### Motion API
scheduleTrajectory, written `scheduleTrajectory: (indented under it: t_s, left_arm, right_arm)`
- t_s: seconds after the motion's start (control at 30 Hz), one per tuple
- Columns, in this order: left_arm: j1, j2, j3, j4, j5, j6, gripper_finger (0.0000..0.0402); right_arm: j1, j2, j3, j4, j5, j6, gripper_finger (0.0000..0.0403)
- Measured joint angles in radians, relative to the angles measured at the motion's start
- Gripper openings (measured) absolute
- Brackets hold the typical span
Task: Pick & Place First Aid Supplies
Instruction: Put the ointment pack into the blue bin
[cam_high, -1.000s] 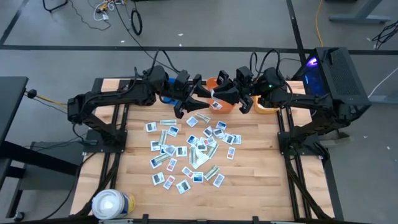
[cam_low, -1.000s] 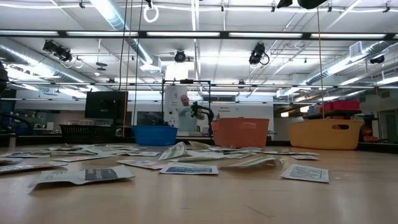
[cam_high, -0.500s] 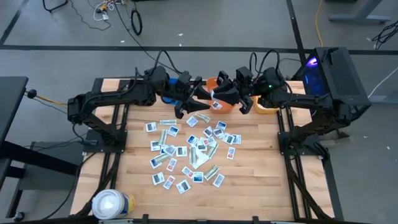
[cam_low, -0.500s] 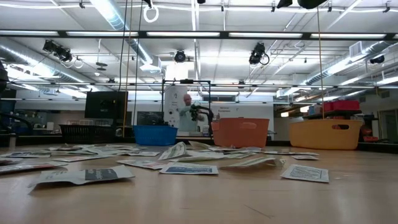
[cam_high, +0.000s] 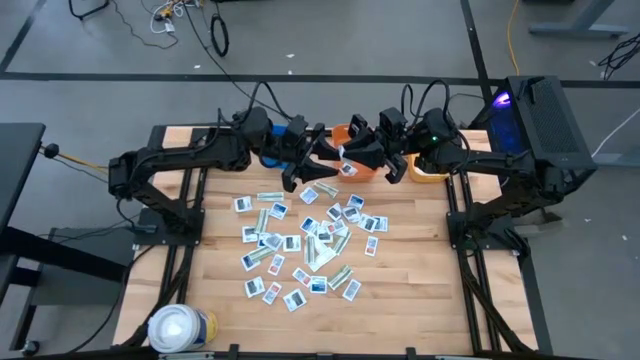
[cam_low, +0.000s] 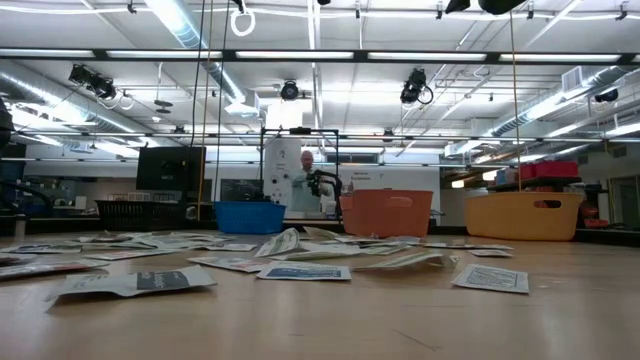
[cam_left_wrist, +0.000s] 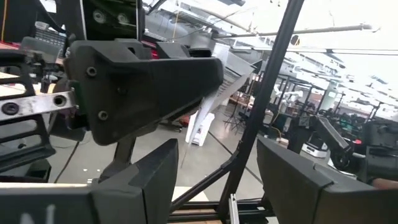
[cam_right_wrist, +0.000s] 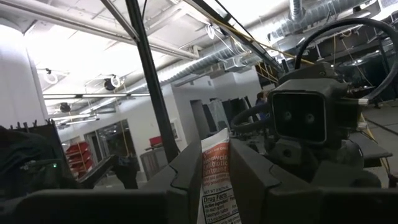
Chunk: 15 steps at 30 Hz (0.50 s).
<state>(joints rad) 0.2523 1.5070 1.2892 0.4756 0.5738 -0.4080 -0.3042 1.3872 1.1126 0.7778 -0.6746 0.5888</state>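
Where both arms meet above the orange bin (cam_high: 345, 135), right fingers (cam_right_wrist: 249, 171) around packet (cam_right_wrist: 217, 180).

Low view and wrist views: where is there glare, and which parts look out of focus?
Low view: ceiling lamps glare strongly; the nearest packet and table look soft, while the bins behind are sharper. Left wrist view: bright ceiling light washes out the upper corner; the left gripper stands open and blurred. Right wrist view: ceiling light blooms; the right gripper holds a red-printed packet, its print readable.

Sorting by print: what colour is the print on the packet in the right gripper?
Red-orange band above black text on the white packet, clearest in the right wrist view.
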Motion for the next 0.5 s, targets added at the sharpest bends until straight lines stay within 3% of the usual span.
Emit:
scheduleTrajectory:
  t_s: [0.5]
  left_arm:
    - [0.002,0.029,0.0,-0.004,-0.004,-0.001,0.0129]
  right_arm:
    - [0.0,0.0,0.0,-0.069,-0.023,0.005,0.008]
